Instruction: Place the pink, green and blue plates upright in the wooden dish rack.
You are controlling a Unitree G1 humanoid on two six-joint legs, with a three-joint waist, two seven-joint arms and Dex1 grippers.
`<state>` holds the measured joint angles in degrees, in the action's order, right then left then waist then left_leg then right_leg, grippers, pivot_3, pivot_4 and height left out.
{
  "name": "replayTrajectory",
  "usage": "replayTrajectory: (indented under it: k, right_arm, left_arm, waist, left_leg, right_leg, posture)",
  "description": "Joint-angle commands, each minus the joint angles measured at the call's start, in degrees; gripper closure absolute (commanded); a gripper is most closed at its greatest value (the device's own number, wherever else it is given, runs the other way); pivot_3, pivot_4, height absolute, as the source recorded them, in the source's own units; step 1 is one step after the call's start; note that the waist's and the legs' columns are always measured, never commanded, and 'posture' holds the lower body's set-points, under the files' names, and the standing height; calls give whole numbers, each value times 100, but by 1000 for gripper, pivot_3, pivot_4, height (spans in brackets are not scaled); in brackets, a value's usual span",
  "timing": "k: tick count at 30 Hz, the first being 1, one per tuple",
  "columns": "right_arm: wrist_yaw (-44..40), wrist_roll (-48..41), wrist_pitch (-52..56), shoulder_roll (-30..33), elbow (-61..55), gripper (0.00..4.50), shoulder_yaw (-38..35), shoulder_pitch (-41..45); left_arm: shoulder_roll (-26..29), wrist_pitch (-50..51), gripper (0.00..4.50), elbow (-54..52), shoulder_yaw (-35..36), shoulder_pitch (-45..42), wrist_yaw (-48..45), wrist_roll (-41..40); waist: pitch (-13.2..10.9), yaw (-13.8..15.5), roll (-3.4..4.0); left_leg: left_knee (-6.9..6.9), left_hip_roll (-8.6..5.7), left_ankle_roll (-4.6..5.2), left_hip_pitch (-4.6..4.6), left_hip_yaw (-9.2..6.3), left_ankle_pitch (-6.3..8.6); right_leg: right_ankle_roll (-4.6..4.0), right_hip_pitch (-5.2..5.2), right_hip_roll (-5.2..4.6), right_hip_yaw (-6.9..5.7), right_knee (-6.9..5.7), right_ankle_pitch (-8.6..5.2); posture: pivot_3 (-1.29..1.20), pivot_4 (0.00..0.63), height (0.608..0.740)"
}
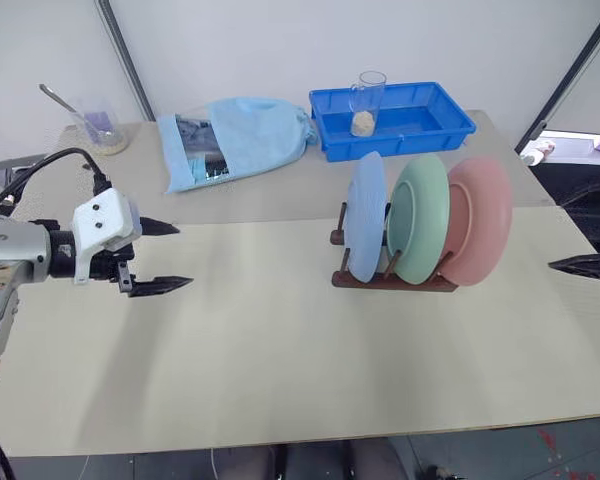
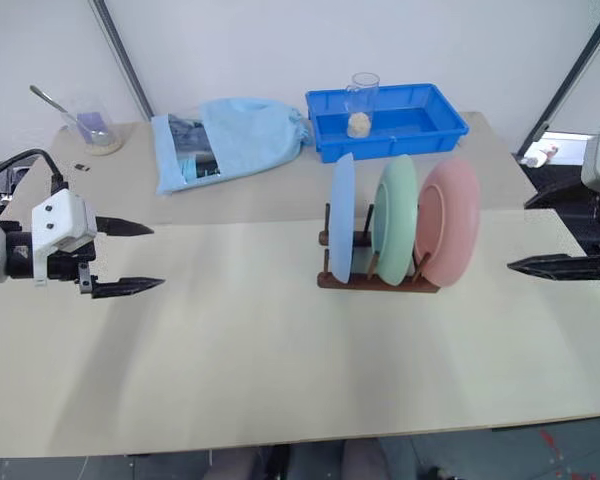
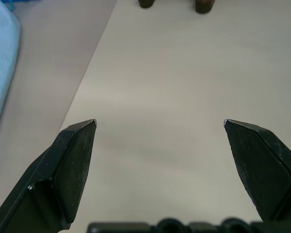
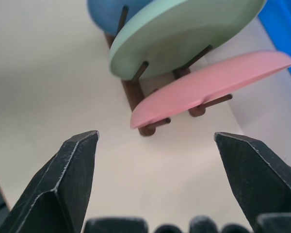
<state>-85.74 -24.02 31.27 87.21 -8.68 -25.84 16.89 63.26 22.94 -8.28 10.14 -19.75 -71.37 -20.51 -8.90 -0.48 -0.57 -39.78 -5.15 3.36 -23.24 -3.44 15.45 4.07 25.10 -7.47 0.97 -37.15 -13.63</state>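
Both grippers are standing spread and empty: the left gripper (image 1: 172, 256) is hanging at the left middle of the head view, well apart from the rack (image 1: 392, 280), and the right gripper (image 4: 155, 138) is sitting off to the right edge, its black tapered fingers (image 4: 70, 174) pointing toward the plates without touching them.

All three plates are standing on edge in the rack at centre right of the frame: the blue plate (image 1: 365, 215) on the left, the green plate (image 1: 420, 217) in the middle, the pink plate (image 1: 482, 220) on the right, leaning slightly outward against its pegs. Judging from this, the placing is looking complete and nothing is left but pulling the arms clear.

Each plate is looking smooth, matte and round with a shallow rim, likely plastic. Dark brown wood is forming the rack, with thin upright pegs rising from two rails. It is resting on a pale, flat table (image 1: 280, 350) with a faint grain. Behind it, at upper centre, a glossy blue tray (image 1: 450, 125) is holding a clear glass (image 1: 368, 100), and a soft light-blue cloth bag (image 1: 250, 135) is lying crumpled to its left.
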Motion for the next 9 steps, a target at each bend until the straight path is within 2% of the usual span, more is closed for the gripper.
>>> replayTrajectory:
  k: [1, 9]
  right_arm:
    - [-3, 108, -420, 86, 164, 205, 71, 119]
    - [130, 104, -710, 44, 391, 205, 554, 425]
  left_arm:
    - [125, 169, 0, -181, 272, 25, 105, -117]
    - [179, 416, 0, -298, 379, 140, 168, -162]
  waist:
    - [0, -1, 0]
    - [-1, -14, 2]
  left_leg:
    - [0, 1, 0, 1, 0, 0]
    - [3, 1, -22, -2, 1, -7]
  right_leg:
    - [-1, 0, 1, -1, 0, 1]
    - [-1, 5, -1, 0, 3, 1]
  posture:
    - [0, 150, 740]
    - [0, 150, 740]
